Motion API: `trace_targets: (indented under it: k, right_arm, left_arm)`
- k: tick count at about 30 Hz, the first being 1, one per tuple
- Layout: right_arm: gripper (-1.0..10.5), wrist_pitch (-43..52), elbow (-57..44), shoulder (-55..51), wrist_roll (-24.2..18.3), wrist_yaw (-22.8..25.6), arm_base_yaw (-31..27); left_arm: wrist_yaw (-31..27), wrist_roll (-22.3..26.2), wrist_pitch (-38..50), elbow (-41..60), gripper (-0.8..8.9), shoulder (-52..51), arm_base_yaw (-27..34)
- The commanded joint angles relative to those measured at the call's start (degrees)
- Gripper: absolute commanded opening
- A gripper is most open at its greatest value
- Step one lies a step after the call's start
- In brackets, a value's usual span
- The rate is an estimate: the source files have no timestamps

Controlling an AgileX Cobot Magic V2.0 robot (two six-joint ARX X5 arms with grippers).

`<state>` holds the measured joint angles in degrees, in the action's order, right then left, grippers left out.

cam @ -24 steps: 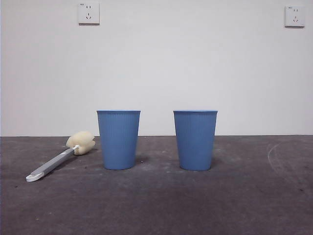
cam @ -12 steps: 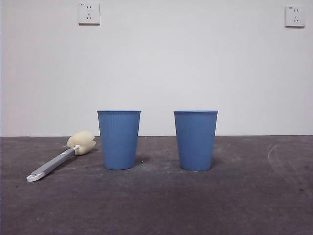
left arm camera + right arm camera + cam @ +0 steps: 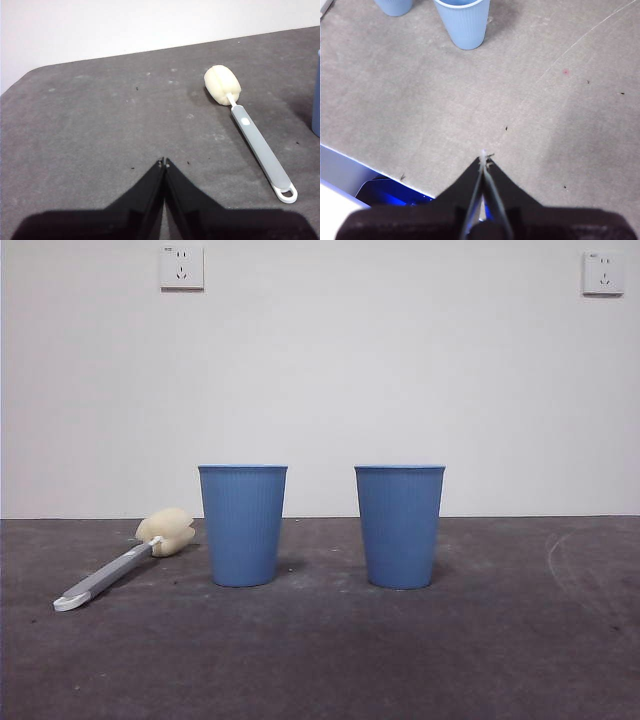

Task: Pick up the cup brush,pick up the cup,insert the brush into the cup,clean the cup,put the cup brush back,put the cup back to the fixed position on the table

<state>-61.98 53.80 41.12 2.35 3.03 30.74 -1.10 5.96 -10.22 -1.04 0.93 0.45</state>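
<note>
A: Entry. Nothing lifted yet. The cup brush (image 3: 124,562), a long flat grey handle with a white looped tip and a bulbous cream-yellow sponge head, lies flat on the dark grey scuffed worktop (image 3: 320,660). In the front view it sits beside the blue ribbed tapered plastic cup (image 3: 243,525), sponge end nearest the cup, with a small gap.

B: Pincer states?

A: Left pincer (image 3: 164,162): jaws together, tips touching, above bare worktop, well apart from the brush. Right pincer (image 3: 483,156): jaws together too, near the worktop's front edge, away from both cups.

B: So the step in hand is picking up the brush. Which arm?

A: My judgement: the left, since its wrist view shows the whole brush (image 3: 250,130). It needs to part its jaws first, then come down across the grey handle, about mid-length, jaws straddling the narrow width.

B: Risks?

A: The handle is flat and low on the worktop, so the jaw tips must reach almost to the surface or they will slip off the top. Gripping the sponge would squash it and leave the handle swinging. Keep clear of the cup on approach; it looks light and would tip easily.

B: And the second identical blue cup (image 3: 399,526)?

A: Upright, well apart from the first, nearer the right pincer in its wrist view (image 3: 463,22). Both are open side up. Brush looks clean and dry, sponge slightly lobed; loop end points away from the cups.
</note>
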Motion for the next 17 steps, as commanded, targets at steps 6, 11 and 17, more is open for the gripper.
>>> trace_targets:
  k: [6,11,17]
  right_arm:
    - [0.0,0.1,0.0,0.0,0.0,0.1,0.0]
    - [0.0,0.1,0.0,0.0,0.0,0.1,0.0]
    - [0.0,1.7,0.0,-0.9,-3.6,2.5,-0.6]
  left_arm:
    - [0.0,-0.3,0.6,0.4,-0.04,1.0,0.2]
    - [0.0,-0.3,0.6,0.4,-0.04,1.9,0.2]
    - [0.0,-0.3,0.6,0.4,-0.04,3.3,0.2]
